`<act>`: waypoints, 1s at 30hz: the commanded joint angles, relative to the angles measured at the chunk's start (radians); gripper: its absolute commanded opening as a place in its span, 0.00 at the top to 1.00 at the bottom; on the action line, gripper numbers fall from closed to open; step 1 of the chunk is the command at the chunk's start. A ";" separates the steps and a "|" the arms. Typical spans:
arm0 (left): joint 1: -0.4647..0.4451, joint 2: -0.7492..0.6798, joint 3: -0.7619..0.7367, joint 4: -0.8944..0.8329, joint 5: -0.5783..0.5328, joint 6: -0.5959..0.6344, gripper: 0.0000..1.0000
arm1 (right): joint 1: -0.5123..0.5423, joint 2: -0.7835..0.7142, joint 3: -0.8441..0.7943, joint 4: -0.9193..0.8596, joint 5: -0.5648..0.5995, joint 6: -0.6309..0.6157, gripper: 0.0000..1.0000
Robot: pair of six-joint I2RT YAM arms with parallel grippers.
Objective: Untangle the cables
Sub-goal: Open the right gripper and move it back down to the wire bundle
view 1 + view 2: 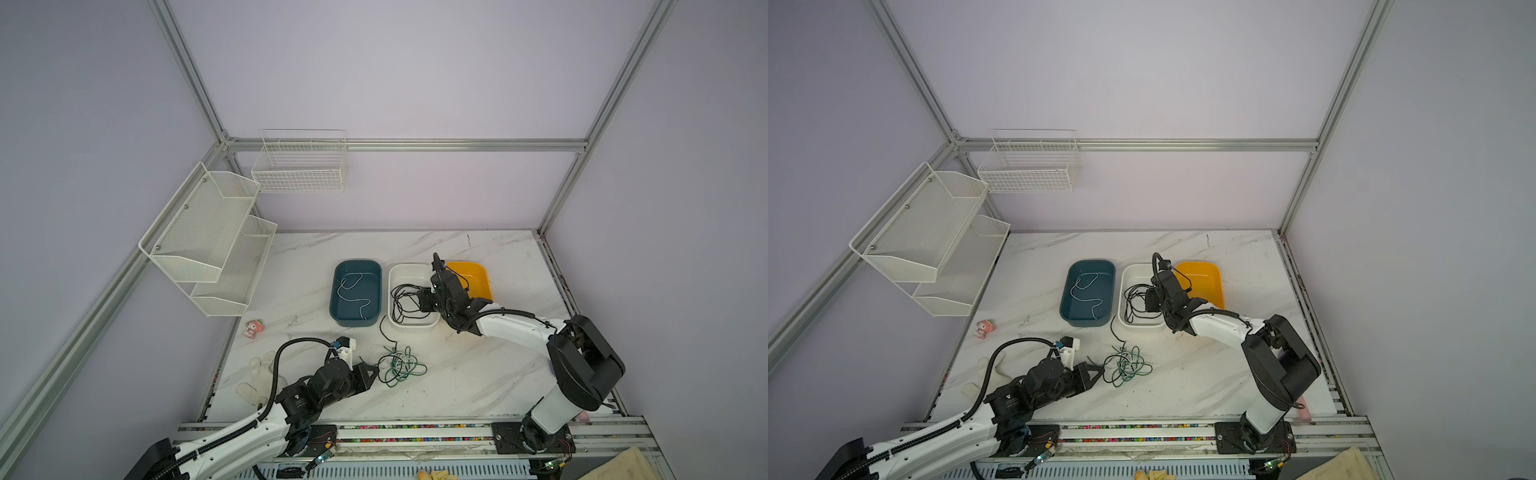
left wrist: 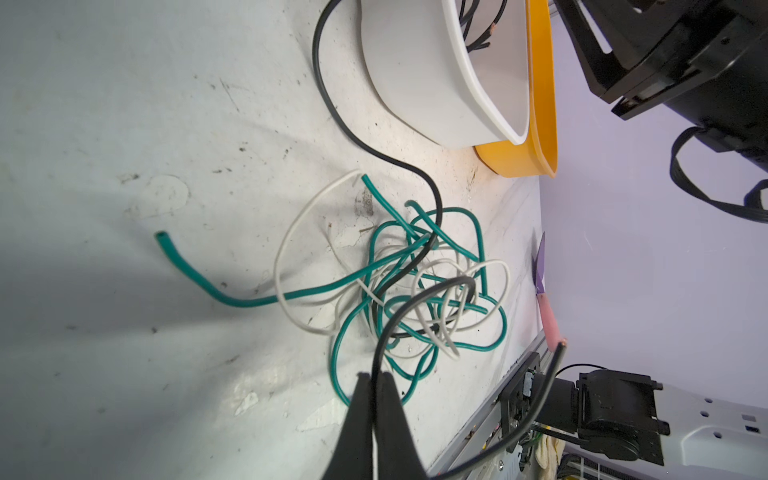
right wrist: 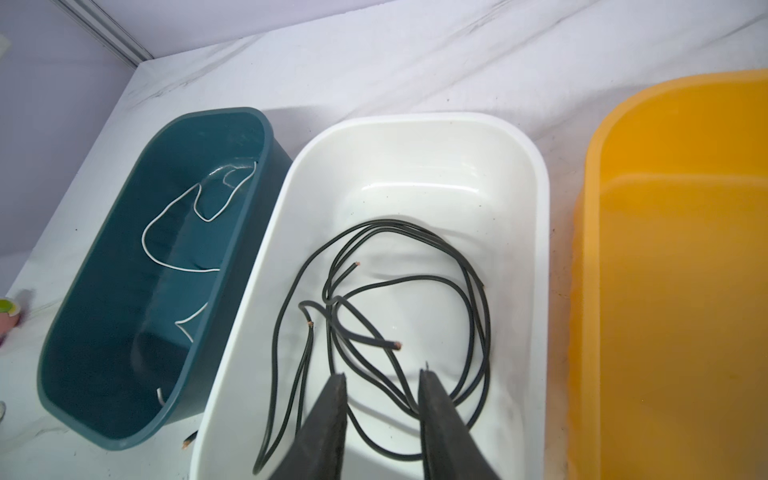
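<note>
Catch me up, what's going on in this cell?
Two arms seem to be sorting a cable tangle by colour. The left hand is shut on a black cable at the edge of the green, white and black tangle on the table. The right hand hangs open over the white bin, which holds black cables. The teal bin holds a white cable; the yellow bin looks empty.

Both top views look down over the whole table point(image 1: 478, 386); close wrist cameras share the white bin point(image 3: 415, 158).
</note>
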 commanded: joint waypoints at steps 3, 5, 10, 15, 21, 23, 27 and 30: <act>0.003 -0.007 0.058 0.034 0.013 0.018 1.00 | -0.004 -0.097 -0.012 -0.039 -0.062 -0.005 0.61; 0.003 -0.010 0.067 0.035 0.014 0.017 1.00 | -0.003 -0.135 -0.030 -0.037 -0.123 -0.015 0.60; 0.002 -0.013 0.101 0.035 0.023 0.015 1.00 | 0.007 -0.284 -0.160 0.037 -0.281 -0.016 0.58; 0.003 -0.013 0.148 0.040 0.043 0.008 1.00 | 0.028 -0.448 -0.294 0.087 -0.380 -0.020 0.55; 0.003 0.000 0.215 0.046 0.069 0.004 1.00 | 0.134 -0.542 -0.416 0.144 -0.387 -0.003 0.54; 0.002 0.004 0.238 0.042 0.077 0.005 1.00 | 0.184 -0.543 -0.423 0.131 -0.349 -0.012 0.54; 0.003 0.003 0.278 0.023 0.087 0.006 1.00 | 0.223 -0.559 -0.466 0.151 -0.296 0.015 0.54; 0.003 -0.007 0.306 0.005 0.084 0.009 1.00 | 0.224 -0.578 -0.501 0.174 -0.276 0.034 0.54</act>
